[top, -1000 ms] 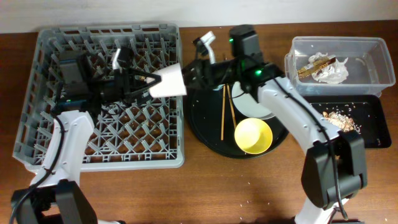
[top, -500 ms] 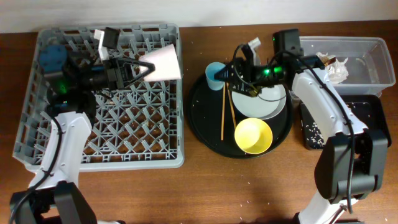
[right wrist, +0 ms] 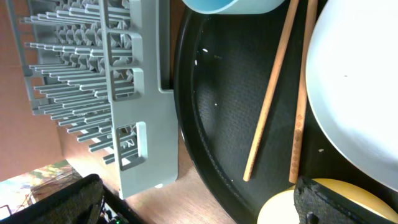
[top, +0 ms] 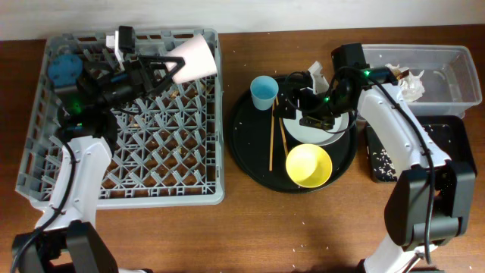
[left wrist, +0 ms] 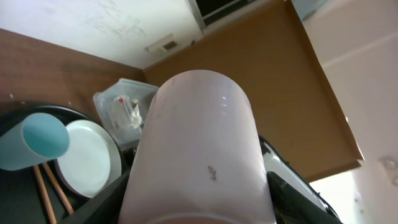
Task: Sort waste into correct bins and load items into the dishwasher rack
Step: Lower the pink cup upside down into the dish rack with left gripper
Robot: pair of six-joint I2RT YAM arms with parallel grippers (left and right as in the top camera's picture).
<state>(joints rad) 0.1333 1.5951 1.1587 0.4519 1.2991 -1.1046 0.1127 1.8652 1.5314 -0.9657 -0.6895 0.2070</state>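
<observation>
The left jaws, pinching the pink cup, have carried it over the far right corner of the rack, ready for seating, while the spread right jaws have returned near the chopsticks.

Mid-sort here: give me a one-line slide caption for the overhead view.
Left pincer holds a pinkish-white cup over the dishwasher rack; open right pincer hovers above the white plate.
</observation>
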